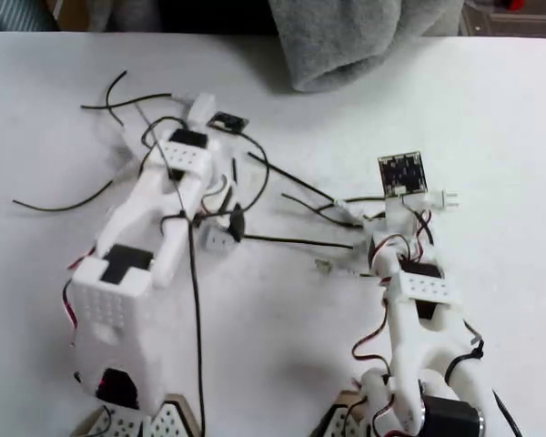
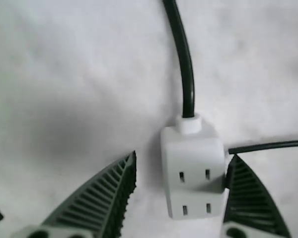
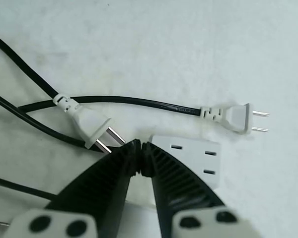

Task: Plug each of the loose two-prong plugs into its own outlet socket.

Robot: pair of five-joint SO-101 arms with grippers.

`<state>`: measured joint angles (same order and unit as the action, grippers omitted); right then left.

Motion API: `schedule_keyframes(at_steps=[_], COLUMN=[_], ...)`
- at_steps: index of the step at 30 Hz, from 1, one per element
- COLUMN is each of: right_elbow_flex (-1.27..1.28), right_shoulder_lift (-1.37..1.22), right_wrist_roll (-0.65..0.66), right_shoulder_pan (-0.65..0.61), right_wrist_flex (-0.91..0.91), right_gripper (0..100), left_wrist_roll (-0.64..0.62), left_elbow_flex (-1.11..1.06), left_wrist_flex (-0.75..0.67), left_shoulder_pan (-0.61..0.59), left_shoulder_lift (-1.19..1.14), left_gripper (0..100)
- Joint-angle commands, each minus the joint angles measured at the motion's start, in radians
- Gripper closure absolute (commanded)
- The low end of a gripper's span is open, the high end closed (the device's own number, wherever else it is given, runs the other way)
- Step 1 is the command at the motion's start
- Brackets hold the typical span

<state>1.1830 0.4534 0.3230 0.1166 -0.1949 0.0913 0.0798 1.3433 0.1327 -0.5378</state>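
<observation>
White and matte, the tabletop (image 1: pixel 282 364) is seen with both arm bases set at its near edge. Left of the middle, a white outlet block (image 2: pixel 193 173) is laid flat between the fingers of the left claw (image 2: pixel 184 156). The claw is spread wide around it: one ribbed finger is set against or just beside the block's side, and the other is held apart. Two pairs of slots are shown on the block's upper face, and a black cord (image 2: pixel 185 64) is run from its end.

Nearer the right edge, the right claw (image 3: pixel 140 146) is pressed fully together with nothing between its tips, over the rim of a second outlet block (image 3: pixel 201 158). Just past the tips, a loose white plug (image 3: pixel 92 124) is laid with its prongs close to that block. A second loose plug (image 3: pixel 236 118) is set nearby, plugged into nothing. Faint print along its lead (image 3: pixel 139 100) is too small to be read.

Black wires (image 1: pixel 296 241) are strewn across the middle and toward the left edge. At the far edge, a grey cloth (image 1: pixel 346 41) is draped onto the tabletop.
</observation>
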Motion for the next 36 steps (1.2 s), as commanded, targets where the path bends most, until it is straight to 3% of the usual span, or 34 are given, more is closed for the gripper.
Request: schedule_keyframes(at_steps=[1, 6, 11, 18, 23, 31, 36], right_elbow_flex=[-0.035, -0.035, -0.035, -0.035, -0.035, -0.035, -0.035], right_shoulder_lift=[0.001, 0.001, 0.001, 0.001, 0.001, 0.001, 0.001], right_wrist_roll=[0.009, 0.009, 0.009, 0.009, 0.009, 0.009, 0.009], right_shoulder_pan=[-0.002, -0.002, -0.002, -0.002, -0.002, -0.002, -0.002], right_wrist_flex=[0.013, 0.013, 0.013, 0.013, 0.015, 0.013, 0.008], right_gripper=[97.8, 97.8, 97.8, 97.8, 97.8, 97.8, 97.8], left_wrist_roll=[-0.005, -0.052, -0.152, -0.603, -0.710, -0.651, -0.517], left_elbow_flex=[0.043, 0.043, 0.044, 0.043, 0.034, 0.060, 0.190], left_wrist_flex=[0.003, 0.003, 0.002, 0.003, 0.000, 0.008, 0.157], left_shoulder_pan=[-0.007, -0.007, -0.016, -0.206, -0.251, -0.220, -0.189], left_shoulder_lift=[-0.002, -0.008, -0.008, -0.005, -0.010, 0.001, -0.001], left_gripper=[75, 86, 87, 87, 87, 87, 84])
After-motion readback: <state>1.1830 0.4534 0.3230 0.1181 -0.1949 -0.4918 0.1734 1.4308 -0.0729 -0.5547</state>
